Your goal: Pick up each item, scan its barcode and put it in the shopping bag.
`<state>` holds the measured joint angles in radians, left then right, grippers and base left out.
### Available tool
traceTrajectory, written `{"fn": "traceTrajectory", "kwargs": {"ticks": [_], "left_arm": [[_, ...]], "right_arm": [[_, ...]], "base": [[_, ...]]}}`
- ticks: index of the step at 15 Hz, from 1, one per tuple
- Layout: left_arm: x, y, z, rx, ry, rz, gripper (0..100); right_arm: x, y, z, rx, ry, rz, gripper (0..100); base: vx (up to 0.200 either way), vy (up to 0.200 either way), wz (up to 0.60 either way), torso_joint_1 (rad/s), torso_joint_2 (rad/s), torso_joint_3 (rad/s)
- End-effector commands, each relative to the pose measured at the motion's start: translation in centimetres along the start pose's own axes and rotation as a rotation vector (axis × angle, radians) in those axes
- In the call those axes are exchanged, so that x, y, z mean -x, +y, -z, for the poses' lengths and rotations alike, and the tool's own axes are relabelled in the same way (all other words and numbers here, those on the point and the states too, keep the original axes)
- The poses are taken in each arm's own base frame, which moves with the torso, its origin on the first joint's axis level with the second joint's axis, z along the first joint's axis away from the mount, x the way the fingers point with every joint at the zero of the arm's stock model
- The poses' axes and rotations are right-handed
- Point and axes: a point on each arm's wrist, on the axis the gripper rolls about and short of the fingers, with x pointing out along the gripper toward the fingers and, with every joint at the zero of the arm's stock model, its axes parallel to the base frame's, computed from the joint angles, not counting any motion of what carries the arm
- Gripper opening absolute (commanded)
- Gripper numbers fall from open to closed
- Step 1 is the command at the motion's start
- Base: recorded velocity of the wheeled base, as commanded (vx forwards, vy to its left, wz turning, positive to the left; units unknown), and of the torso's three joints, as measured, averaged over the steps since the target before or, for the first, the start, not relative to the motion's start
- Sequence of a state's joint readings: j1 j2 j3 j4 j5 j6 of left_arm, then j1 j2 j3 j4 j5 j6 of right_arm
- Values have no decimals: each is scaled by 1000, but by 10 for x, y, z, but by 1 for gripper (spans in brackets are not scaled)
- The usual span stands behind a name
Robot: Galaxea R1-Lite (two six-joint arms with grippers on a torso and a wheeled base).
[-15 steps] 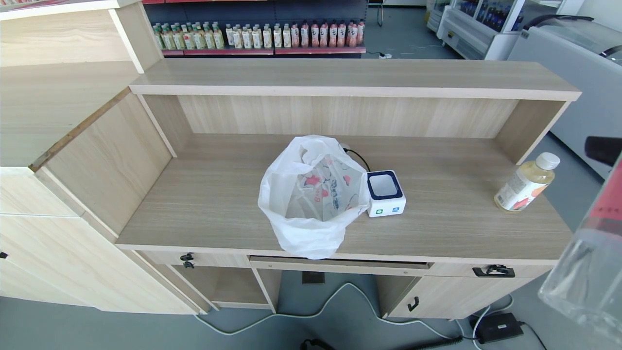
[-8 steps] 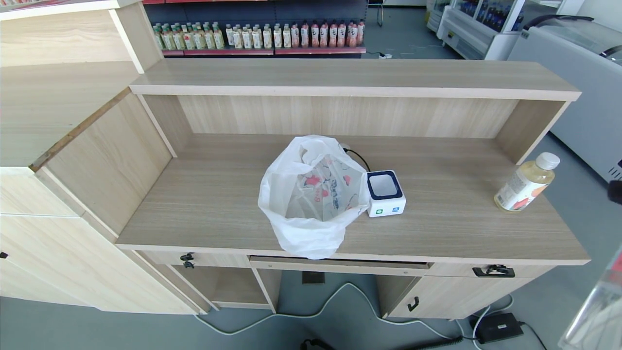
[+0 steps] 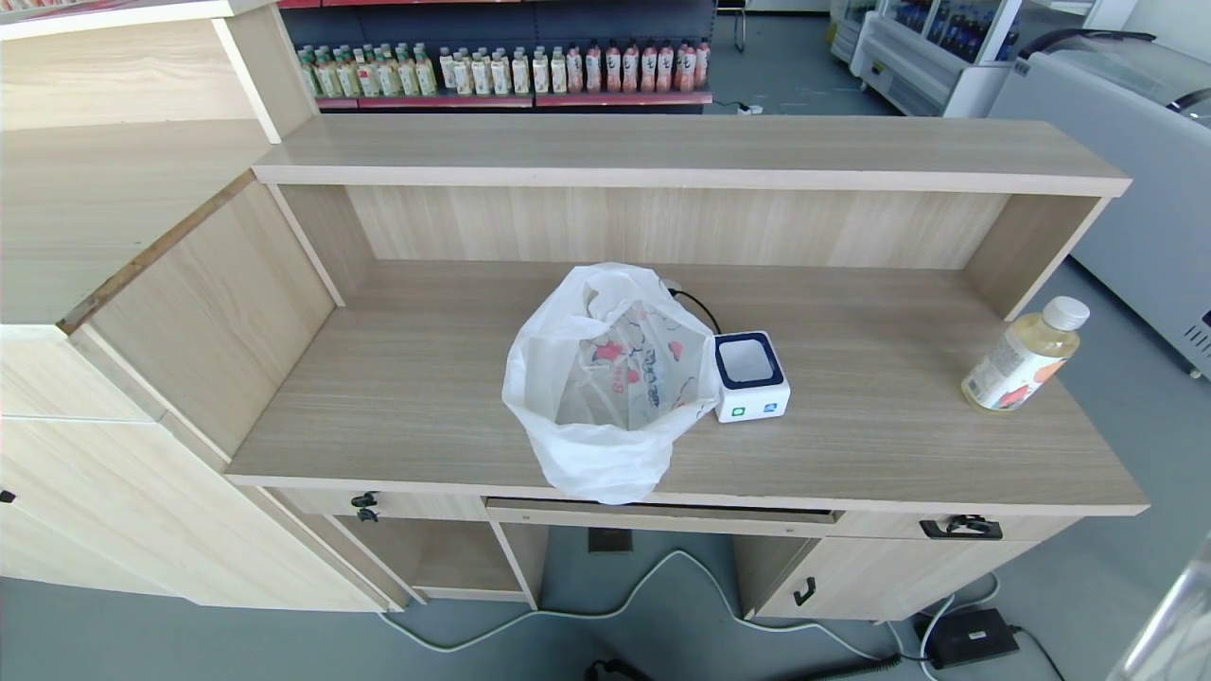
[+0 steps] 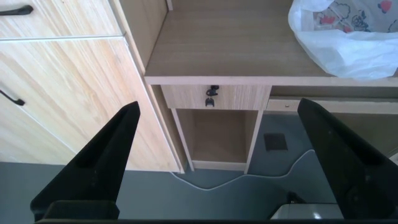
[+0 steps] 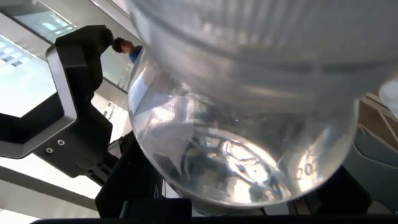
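A white shopping bag (image 3: 605, 388) stands open in the middle of the wooden counter (image 3: 899, 445); its edge also shows in the left wrist view (image 4: 348, 37). Right beside it sits a small white barcode scanner (image 3: 750, 375). A yellowish drink bottle (image 3: 1024, 356) with a white cap stands at the counter's right end. My right gripper is shut on a clear plastic bottle (image 5: 249, 124), one black finger (image 5: 71, 109) beside it; a sliver of that bottle (image 3: 1173, 624) shows at the head view's lower right corner. My left gripper (image 4: 217, 174) is open, low before the counter's left end.
A raised shelf (image 3: 681, 151) runs along the counter's back, with side walls at both ends. A tall wooden cabinet (image 3: 114, 284) adjoins on the left. Drawers and cables lie under the counter. Store shelves with drinks and freezers stand behind.
The clear bottle in my right gripper has moved down and to the right, almost out of the head view. The things on the counter have not moved.
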<state>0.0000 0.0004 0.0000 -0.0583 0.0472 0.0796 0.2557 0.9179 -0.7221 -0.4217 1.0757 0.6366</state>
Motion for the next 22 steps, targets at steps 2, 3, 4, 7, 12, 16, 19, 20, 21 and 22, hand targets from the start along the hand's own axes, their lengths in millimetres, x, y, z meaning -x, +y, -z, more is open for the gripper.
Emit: {"fn": "traceTrajectory", "kwargs": {"ticks": [2, 3, 4, 7, 12, 16, 19, 20, 21, 22], "left_arm": [[0, 0, 0, 0, 0, 0, 100], [0, 0, 0, 0, 0, 0, 100], [0, 0, 0, 0, -2, 0, 100], [0, 0, 0, 0, 0, 0, 100], [0, 0, 0, 0, 0, 0, 100], [0, 0, 0, 0, 0, 0, 100], [0, 0, 0, 0, 0, 0, 100], [0, 0, 0, 0, -2, 0, 100], [0, 0, 0, 0, -2, 0, 100], [0, 0, 0, 0, -2, 0, 100]], "right_arm": [[0, -2, 1, -2, -2, 10, 0], [1, -2, 1, 0, -4, 14, 0], [1, -2, 1, 5, -6, 18, 0], [3, -4, 3, 2, -9, 36, 0], [2, -25, 1, 80, -47, 174, 0], [16, -61, 28, 252, -33, 718, 0], [26, -80, 32, 305, -37, 1232, 0], [30, -87, 38, 288, -17, 1337, 0], [35, -97, 40, 294, 29, 1468, 0], [40, -104, 40, 317, 67, 1577, 0]], "base": [[0, 0, 0, 0, 0, 0], [0, 0, 0, 0, 0, 0], [0, 0, 0, 0, 0, 0], [0, 0, 0, 0, 0, 0], [0, 0, 0, 0, 0, 0], [0, 0, 0, 0, 0, 0], [0, 0, 0, 0, 0, 0], [0, 0, 0, 0, 0, 0], [0, 0, 0, 0, 0, 0], [0, 0, 0, 0, 0, 0]]}}
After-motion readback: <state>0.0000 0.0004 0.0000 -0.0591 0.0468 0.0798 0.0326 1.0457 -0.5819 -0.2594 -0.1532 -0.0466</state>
